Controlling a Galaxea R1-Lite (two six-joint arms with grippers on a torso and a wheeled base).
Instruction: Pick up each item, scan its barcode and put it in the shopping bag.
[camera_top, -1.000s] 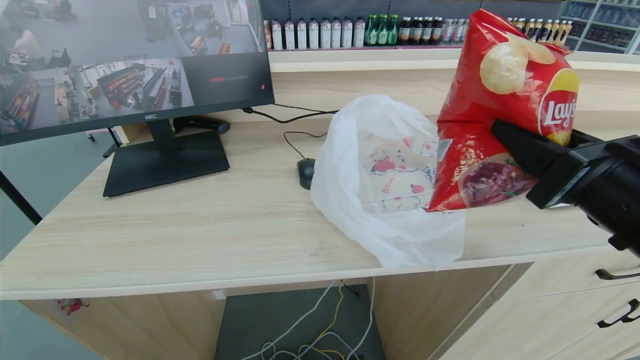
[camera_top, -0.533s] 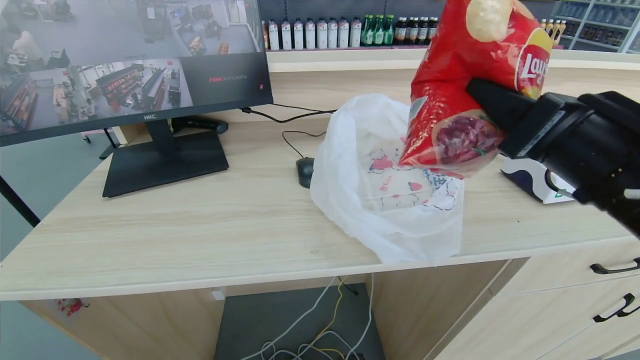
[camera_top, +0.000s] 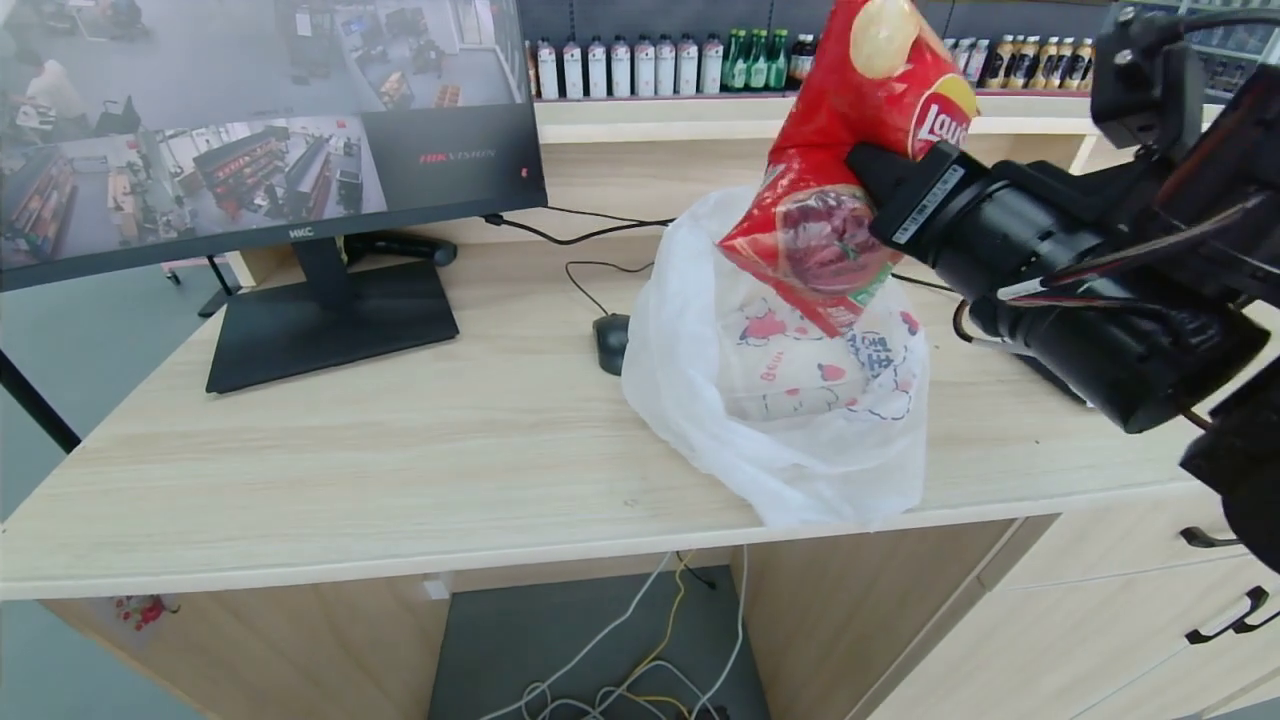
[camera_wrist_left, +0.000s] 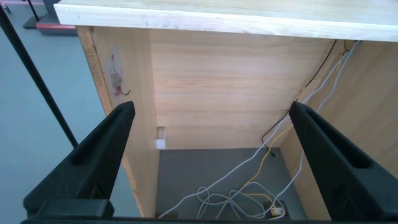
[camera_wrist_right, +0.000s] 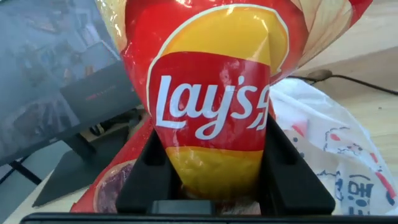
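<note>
Two claws: one loaded, one idle
Right gripper (camera_wrist_right: 212, 134): clenched on chip bag (camera_top: 850, 120) — bag's lower corner over shopping bag (camera_top: 780, 420)
Left gripper (camera_wrist_left: 211, 124): spread wide, holding nothing

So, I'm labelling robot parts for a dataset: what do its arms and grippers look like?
Both are matte black. The left gripper has two broad wedge-shaped fingers tapering to blunt tips. The right gripper looks alike, with a white printed label on its side. The right arm is a thick black cylinder with thin cables along it.
</note>
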